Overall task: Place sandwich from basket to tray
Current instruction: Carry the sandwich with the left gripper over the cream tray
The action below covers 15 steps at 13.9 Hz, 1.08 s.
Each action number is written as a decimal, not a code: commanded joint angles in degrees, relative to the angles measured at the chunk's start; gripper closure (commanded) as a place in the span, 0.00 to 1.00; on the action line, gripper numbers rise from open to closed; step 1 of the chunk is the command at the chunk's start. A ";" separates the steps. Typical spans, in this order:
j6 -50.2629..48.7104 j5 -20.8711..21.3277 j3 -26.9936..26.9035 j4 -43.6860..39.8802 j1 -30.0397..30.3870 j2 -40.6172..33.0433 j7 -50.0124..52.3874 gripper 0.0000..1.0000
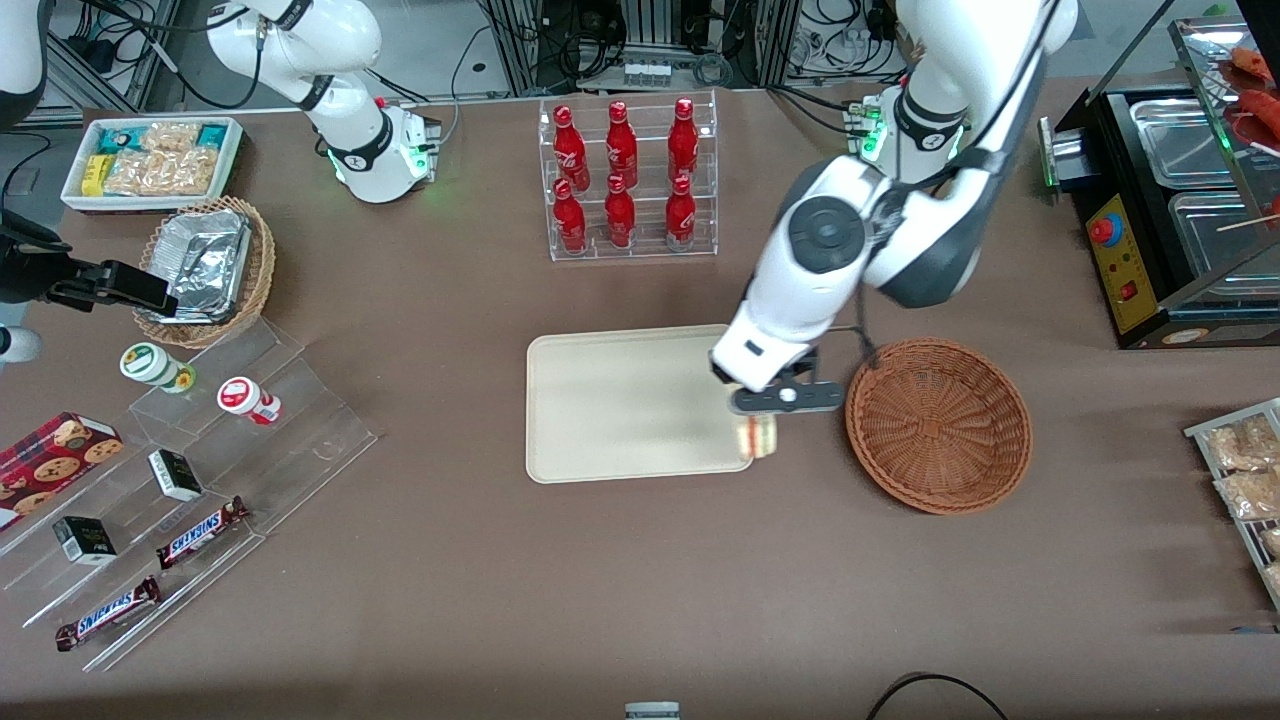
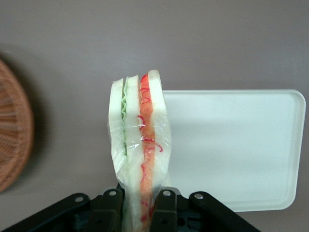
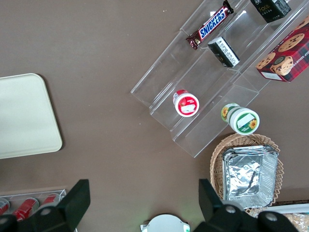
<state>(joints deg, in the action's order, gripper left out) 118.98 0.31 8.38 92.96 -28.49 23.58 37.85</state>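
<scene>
My left gripper [image 1: 757, 428] hangs above the tray's edge that faces the basket, shut on the sandwich [image 1: 757, 437]. In the left wrist view the sandwich [image 2: 140, 140] is a plastic-wrapped wedge of white bread with green and red-orange layers, pinched between the two black fingers [image 2: 164, 210] of the gripper [image 2: 138, 212]. The cream tray [image 1: 620, 405] lies flat at the table's middle with nothing on it; it also shows under the sandwich [image 2: 231, 145]. The reddish-brown wicker basket [image 1: 938, 424] sits beside the tray, toward the working arm's end, and holds nothing.
A clear rack of red bottles [image 1: 627, 180] stands farther from the front camera than the tray. Toward the parked arm's end are acrylic steps with snack bars and cups [image 1: 190, 470], a tan basket with foil [image 1: 205, 270] and a white snack bin [image 1: 152, 160]. A black warmer [image 1: 1170, 200] stands toward the working arm's end.
</scene>
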 commanded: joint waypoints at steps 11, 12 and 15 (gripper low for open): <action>4.15 4.70 -1.08 -13.95 -12.38 19.74 7.15 1.00; 5.11 5.05 -1.17 -13.95 -12.73 20.10 7.33 1.00; 5.82 6.45 -1.17 -13.95 -13.43 21.42 8.46 1.00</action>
<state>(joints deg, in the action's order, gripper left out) 124.73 5.42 8.13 81.15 -40.38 43.40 44.08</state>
